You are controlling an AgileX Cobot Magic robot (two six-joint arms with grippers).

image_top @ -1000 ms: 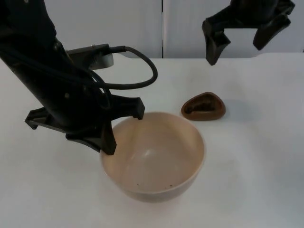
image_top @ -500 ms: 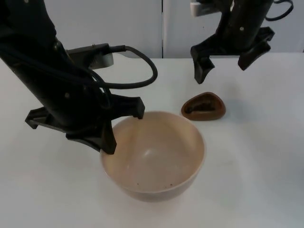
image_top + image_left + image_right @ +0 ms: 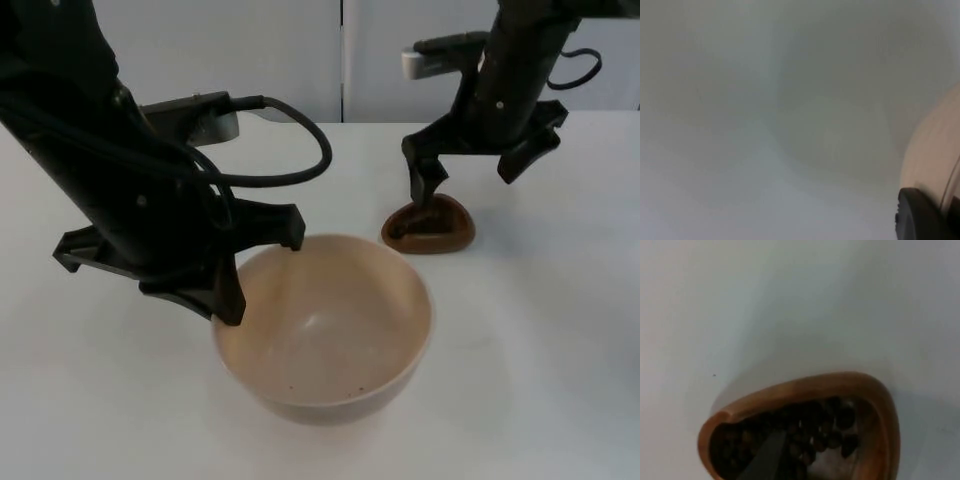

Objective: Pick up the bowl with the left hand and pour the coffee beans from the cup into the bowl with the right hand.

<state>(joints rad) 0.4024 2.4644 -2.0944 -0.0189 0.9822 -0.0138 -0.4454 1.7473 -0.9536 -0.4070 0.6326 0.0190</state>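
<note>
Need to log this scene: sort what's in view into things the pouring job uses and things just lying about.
Job:
bowl, held at its rim by the left claw
cup of coffee beans
right claw, open above the cup

Lying about:
nothing; just the white table

The tabletop was white and plain, and it reached back to a grey wall. The wall stood upright along the far edge of the tabletop. A thin dark vertical seam divided the wall into two panels, one beside the other. Soft shadows lay on the tabletop surface near its middle. In the left wrist view the tabletop appeared as a pale grey-white surface with a faint shadow on it. In the right wrist view the tabletop was the same pale colour, with one tiny dark speck on it.
</note>
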